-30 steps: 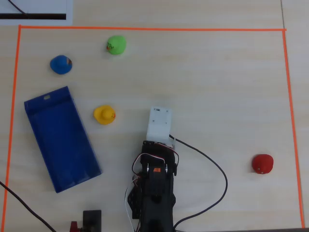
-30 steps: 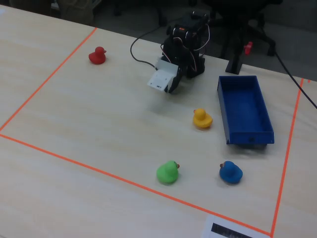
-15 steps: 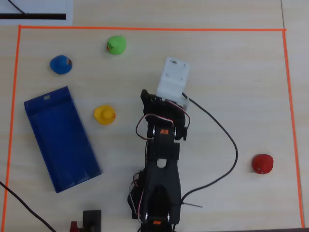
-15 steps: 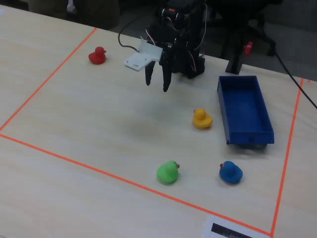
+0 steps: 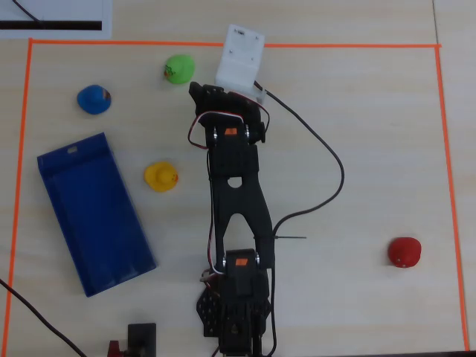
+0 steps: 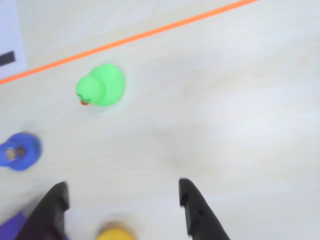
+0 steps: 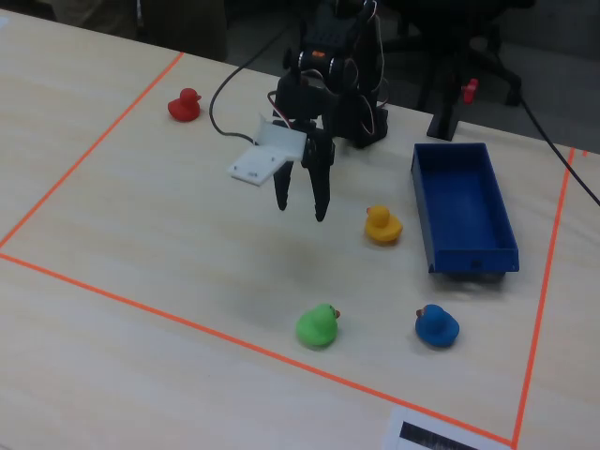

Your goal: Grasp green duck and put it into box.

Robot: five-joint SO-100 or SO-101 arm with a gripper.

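Note:
The green duck (image 5: 178, 68) sits on the table near the far orange tape line; it also shows in the wrist view (image 6: 101, 85) at upper left and in the fixed view (image 7: 318, 326). The dark blue box (image 5: 93, 212) lies empty at the left of the overhead view, at the right in the fixed view (image 7: 464, 207). My gripper (image 7: 301, 210) hangs above the table, open and empty, its two black fingers spread wide in the wrist view (image 6: 122, 197). The green duck lies ahead and to the left of it.
A yellow duck (image 5: 161, 177) sits between arm and box, a blue duck (image 5: 94, 99) near the green one, a red duck (image 5: 404, 251) far right. Orange tape (image 5: 223, 44) frames the work area. A white paper (image 5: 56, 16) lies beyond the tape.

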